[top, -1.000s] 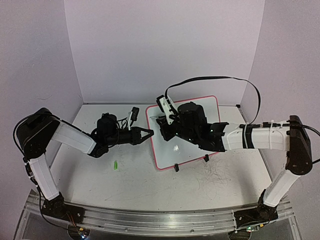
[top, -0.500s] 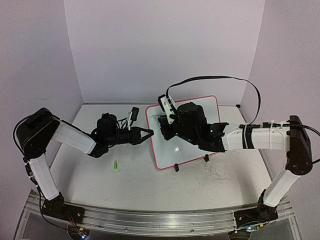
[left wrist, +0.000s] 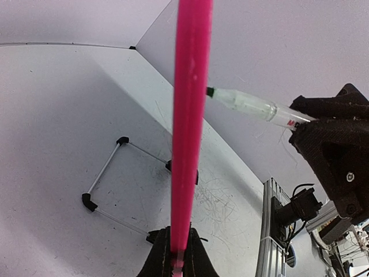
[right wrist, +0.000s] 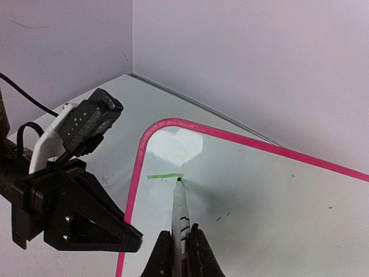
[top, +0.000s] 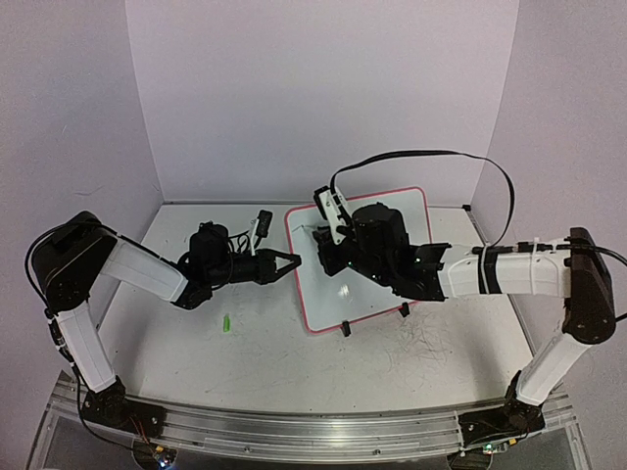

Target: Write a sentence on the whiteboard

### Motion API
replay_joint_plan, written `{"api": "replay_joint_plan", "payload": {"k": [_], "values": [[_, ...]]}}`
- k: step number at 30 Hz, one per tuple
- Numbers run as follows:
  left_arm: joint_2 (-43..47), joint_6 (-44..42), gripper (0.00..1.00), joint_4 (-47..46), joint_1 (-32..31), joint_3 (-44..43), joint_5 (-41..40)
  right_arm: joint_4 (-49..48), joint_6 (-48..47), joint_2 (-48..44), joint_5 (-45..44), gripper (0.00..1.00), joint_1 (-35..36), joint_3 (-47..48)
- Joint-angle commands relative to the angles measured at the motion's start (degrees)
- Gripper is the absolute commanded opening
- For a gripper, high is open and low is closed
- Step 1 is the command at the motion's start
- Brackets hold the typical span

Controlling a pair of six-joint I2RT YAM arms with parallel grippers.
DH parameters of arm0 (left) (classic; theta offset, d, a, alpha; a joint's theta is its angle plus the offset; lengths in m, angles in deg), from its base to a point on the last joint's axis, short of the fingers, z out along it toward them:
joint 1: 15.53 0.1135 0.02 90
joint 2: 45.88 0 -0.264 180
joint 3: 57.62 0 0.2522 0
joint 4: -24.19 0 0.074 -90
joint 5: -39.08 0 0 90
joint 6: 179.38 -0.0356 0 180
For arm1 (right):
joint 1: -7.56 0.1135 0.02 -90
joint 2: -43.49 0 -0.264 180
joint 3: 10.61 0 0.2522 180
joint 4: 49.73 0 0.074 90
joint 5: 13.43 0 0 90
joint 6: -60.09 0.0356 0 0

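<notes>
The whiteboard (top: pixel 377 299), white with a pink rim, stands tilted on black clip feet in the top view. My left gripper (top: pixel 292 260) is shut on its left rim (left wrist: pixel 187 115), which runs up between the jaws (left wrist: pixel 177 257). My right gripper (right wrist: pixel 180 259) is shut on a clear-bodied marker (right wrist: pixel 181 210) whose tip touches the board (right wrist: pixel 271 196) near its upper left corner. Of the sentence, only one short green stroke (right wrist: pixel 165 175) shows, just left of the tip. The marker (left wrist: pixel 248 105) and right gripper (top: pixel 321 247) hover over the board's left part.
A small green cap (top: pixel 226 322) lies on the scribbled grey tabletop left of the board. The board's wire stand with black corner feet (left wrist: pixel 87 200) sits below the rim. Purple walls close the back and sides. A black cable (top: pixel 431 155) arcs over the right arm.
The right gripper with the marker has shifted slightly to the right across the board. The left gripper has held still on the rim.
</notes>
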Motion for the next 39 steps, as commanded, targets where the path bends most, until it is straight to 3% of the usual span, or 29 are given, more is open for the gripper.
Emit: {"api": "replay_joint_plan", "payload": {"k": [1,39], "values": [[2.48,1.0,0.0,-1.39,0.2,0.34,1.18,-5.32,-1.43,-4.9,5.95,0.0,-0.24,-2.76],[3.0,0.69,0.0,-1.38,0.2,0.51,1.55,-1.12,-1.14,1.56,0.9,0.0,-0.22,2.58]]}}
